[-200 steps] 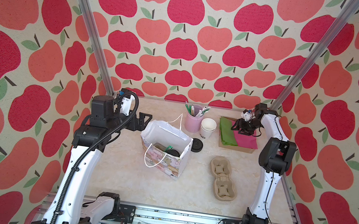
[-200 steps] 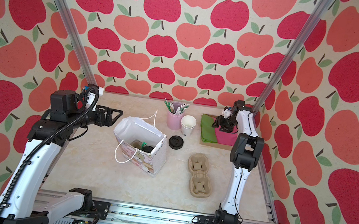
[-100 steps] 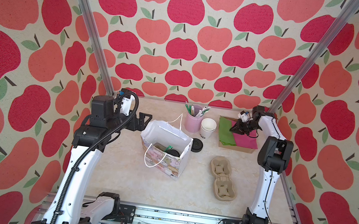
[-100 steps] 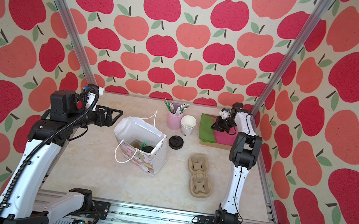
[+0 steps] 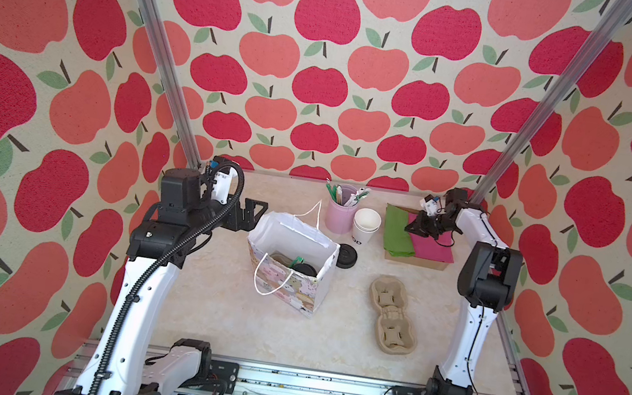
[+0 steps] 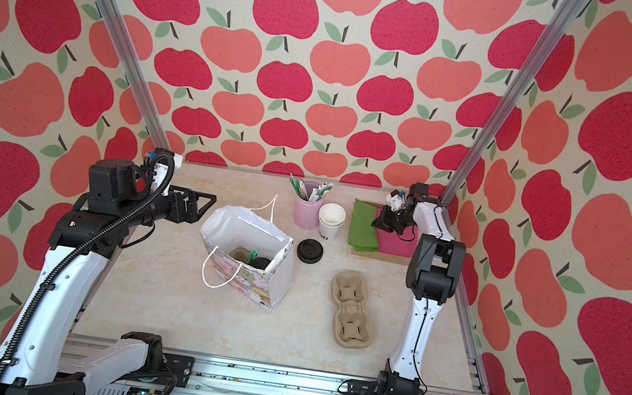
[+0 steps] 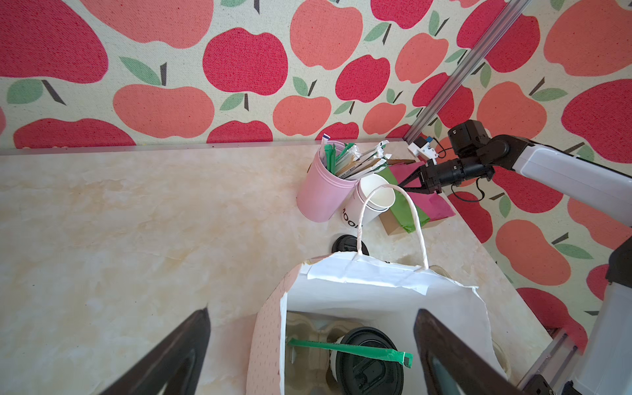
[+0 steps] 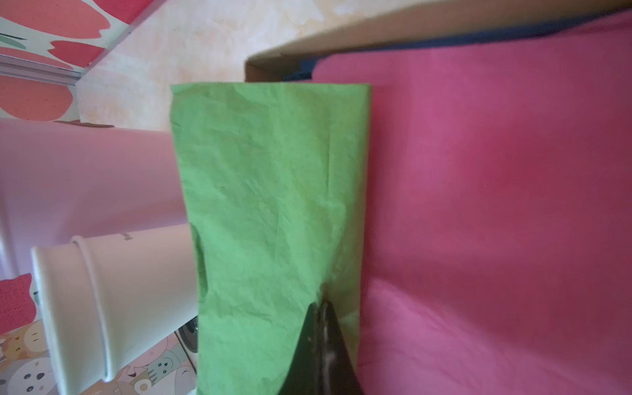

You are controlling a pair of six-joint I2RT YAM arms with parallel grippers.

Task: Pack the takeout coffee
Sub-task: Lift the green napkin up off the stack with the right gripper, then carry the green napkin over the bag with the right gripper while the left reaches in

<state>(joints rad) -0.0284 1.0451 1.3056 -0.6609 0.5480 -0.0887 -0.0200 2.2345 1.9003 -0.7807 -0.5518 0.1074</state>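
Apple-print walls close in three sides of a cream marbled table [image 5: 214,310], and you are looking down on it in both top views. In the middle stands an open gift bag [image 5: 284,290] printed with cartoon animals, its white cord handles loose. The takeout coffee [image 7: 369,362] sits upright inside that bag, its black sip lid facing up, nested in a tan pulp tray [image 7: 304,328] on the bag's floor. A green stirrer [image 7: 349,349] lies across the lid.

Your left gripper [image 5: 251,214] hangs just beside the bag's rim on the left, jaws spread wide and holding nothing. In the left wrist view its two dark fingers [image 7: 178,352] frame the bag's mouth, with the coffee between them and below.

Your right gripper [image 5: 410,229] is at the far right of the table, lowered onto a stack of tissue sheets in an open cardboard [image 5: 414,260] box. Its jaws are pressed together, and the right wrist view shows them pinching the green tissue sheet [image 8: 273,188] at its edge, where the paper puckers toward the tips. The pink tissue sheet [image 8: 496,205] lies flat right beside the green one.

Between the bag and the tissue stand a pink stirrer holder [image 5: 339,216] and, touching it, a stack of lidless white cups [image 5: 366,224]. A loose black lid [image 5: 346,255] lies flat just beside the bag. A second, empty pulp carrier [image 5: 392,314] rests nearer you, well apart from both grippers.
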